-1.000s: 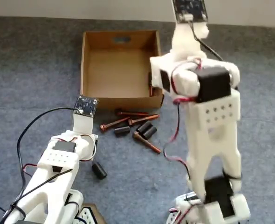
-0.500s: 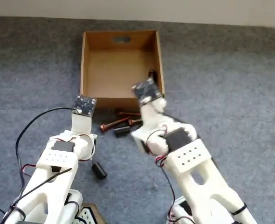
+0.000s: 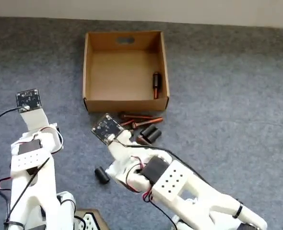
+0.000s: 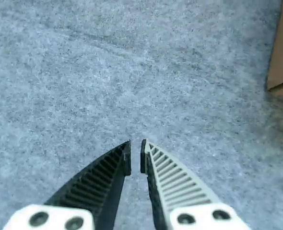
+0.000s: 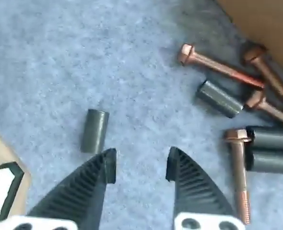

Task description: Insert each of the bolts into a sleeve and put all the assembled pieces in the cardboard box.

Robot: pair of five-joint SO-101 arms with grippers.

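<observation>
Hovering over the grey worktop (image 4: 132, 72), the left hand (image 4: 135, 155) has its fingers all but pressed together on nothing, while the right hand (image 5: 140, 163) hangs spread just beside a lone dark sleeve (image 5: 94, 130) that lies apart from the rest. Beyond it, copper bolts (image 5: 218, 66) and more dark sleeves (image 5: 219, 99) lie loosely bunched just before the front wall of the cardboard box (image 3: 126, 104). Inside the box, one bolt-and-sleeve piece (image 3: 156, 85) lies along the wall on the right arm's side.
</observation>
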